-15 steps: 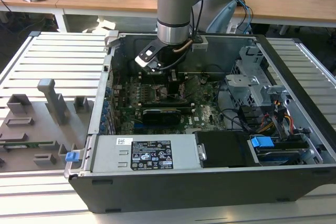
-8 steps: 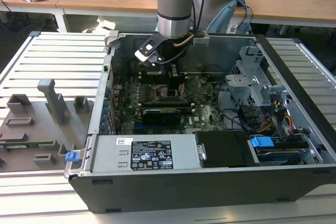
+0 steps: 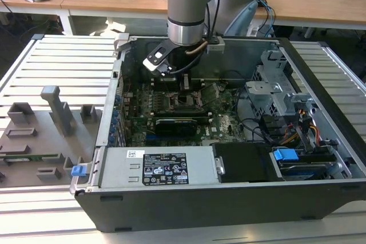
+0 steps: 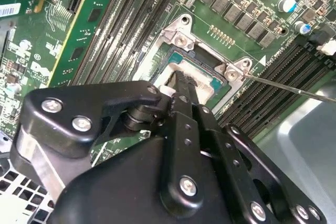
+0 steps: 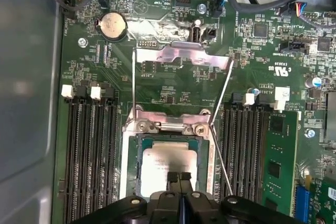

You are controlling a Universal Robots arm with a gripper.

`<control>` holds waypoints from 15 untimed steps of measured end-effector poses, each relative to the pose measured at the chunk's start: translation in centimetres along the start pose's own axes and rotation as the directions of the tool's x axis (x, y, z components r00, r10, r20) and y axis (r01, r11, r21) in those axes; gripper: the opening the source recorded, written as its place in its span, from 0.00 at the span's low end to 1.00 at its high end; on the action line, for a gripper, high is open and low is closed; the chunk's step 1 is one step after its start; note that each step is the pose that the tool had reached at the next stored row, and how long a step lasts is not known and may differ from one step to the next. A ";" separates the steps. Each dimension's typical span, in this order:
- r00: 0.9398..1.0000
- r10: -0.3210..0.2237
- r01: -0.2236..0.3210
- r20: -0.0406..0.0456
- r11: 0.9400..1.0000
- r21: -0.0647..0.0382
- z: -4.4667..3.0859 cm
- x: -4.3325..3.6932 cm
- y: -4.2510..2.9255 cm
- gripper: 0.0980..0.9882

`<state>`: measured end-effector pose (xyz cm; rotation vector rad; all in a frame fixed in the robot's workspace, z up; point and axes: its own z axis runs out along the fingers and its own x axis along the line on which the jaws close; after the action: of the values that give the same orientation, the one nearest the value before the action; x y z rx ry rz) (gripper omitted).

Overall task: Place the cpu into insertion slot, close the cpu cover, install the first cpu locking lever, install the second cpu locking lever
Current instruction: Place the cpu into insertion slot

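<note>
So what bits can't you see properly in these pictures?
1. First wrist view: the gripper covers the near edge of the cpu, so whether its tips touch the chip is unclear.
2. Second wrist view: the gripper's black body hides most of the insertion slot.
3. Exterior view: the arm stands in front of the slot, and the parts there are too small to tell apart.

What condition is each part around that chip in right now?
cpu: seated in the slot.
slot: filled.
cover: open, swung back.
lever: unlatched.
gripper: shut, tips on the cpu.
</note>
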<state>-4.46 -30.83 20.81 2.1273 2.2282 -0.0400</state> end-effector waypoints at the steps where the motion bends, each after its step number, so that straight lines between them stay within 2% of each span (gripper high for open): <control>1: 1.000 0.001 -0.001 -0.022 1.000 -0.001 0.15 0.02 -0.01 0.01; 4: 1.000 0.001 -0.001 -0.024 1.000 -0.001 0.32 0.02 0.08 0.01; 5: 1.000 0.001 -0.001 -0.024 1.000 0.000 0.35 0.00 0.59 0.01; 8: 1.000 0.001 -0.001 -0.024 1.000 0.001 0.39 -0.04 1.45 0.01; 11: 1.000 0.001 -0.001 -0.024 1.000 0.001 0.39 -0.07 2.05 0.01; 12: 1.000 0.001 -0.001 -0.025 1.000 0.001 0.25 -0.06 2.15 0.01; 15: 1.000 0.001 -0.001 -0.020 1.000 0.002 -1.29 -0.17 2.21 0.01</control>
<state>-2.28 -30.82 22.16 2.1386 2.2391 -0.0210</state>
